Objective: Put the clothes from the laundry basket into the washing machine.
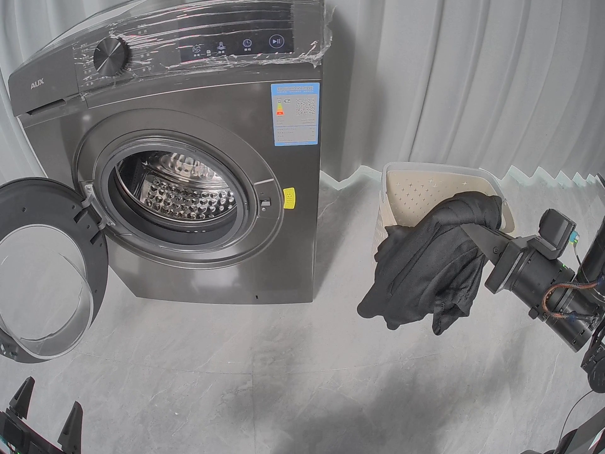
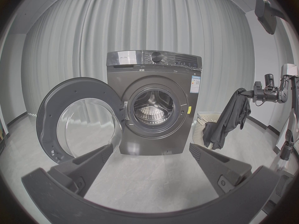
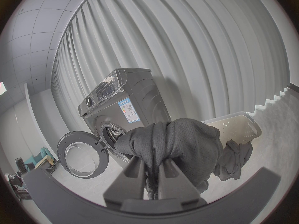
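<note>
Nearest of all is the left gripper (image 1: 50, 395), low and in front of the washing machine (image 1: 208, 105), off its left corner; its two fingers stand wide apart with nothing between them. Swung fully out from the machine's left side is the round door (image 1: 38, 197), so the drum (image 1: 183, 190) is exposed and looks bare of laundry. Just right of the machine, on the floor against the curtain, sits the laundry basket (image 1: 416, 190). Right of the machine again and raised above the basket, the right gripper (image 3: 153, 168) is clamped on a bunched fold of a black garment (image 1: 428, 266), which hangs from it in a long drape across the basket's front; whether its lowest end rests on the basket rim I cannot tell.

The step in hand is probably the carry to the drum. It would go best with the garment raised first until the trailing end clears the basket, so nothing drags the basket along. Next comes a sweep left toward the machine's opening, aimed at the middle of the ring and away from the hinge side. Pushing the fingers well inside the drum before letting go should stop the loose tail from draping over the lip.
</note>
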`<state>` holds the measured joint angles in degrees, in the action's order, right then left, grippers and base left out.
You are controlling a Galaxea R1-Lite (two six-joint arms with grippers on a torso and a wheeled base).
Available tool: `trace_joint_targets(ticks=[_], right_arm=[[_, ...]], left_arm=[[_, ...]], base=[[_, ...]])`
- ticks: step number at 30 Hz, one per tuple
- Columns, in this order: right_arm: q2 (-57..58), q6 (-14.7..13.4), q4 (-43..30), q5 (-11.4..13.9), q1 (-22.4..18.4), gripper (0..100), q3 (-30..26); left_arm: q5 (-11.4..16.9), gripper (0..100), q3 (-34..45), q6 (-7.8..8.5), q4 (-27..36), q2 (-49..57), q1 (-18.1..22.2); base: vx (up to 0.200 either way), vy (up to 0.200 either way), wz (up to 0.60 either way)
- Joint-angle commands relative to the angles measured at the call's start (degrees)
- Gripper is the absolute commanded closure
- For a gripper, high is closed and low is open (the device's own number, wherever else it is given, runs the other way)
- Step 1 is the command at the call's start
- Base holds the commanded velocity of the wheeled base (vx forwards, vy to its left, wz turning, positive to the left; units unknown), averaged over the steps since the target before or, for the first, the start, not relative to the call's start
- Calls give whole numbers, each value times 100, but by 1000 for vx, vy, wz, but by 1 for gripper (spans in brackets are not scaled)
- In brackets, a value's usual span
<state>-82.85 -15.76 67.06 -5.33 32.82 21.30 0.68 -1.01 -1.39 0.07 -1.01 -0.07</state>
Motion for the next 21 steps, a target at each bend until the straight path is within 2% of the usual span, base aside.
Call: trace_joint_targets(ticks=[1,7,16,21], right_arm=[[-3,38,0,-3,-3,100,15],[-3,56,-9,-12,-3,100,6],[-21,108,-9,-12,5,100,-29],[-39,108,-18,-12,5,100,-47]], left_arm=[[2,0,92,-2,1,92,-1],[2,0,92,-2,1,92,7],[2,0,92,-2,1,92,-1],[2,0,92,-2,1,92,7]], base=[[0,200,0],[0,200,0],[0,0,0],[-200,0,0]])
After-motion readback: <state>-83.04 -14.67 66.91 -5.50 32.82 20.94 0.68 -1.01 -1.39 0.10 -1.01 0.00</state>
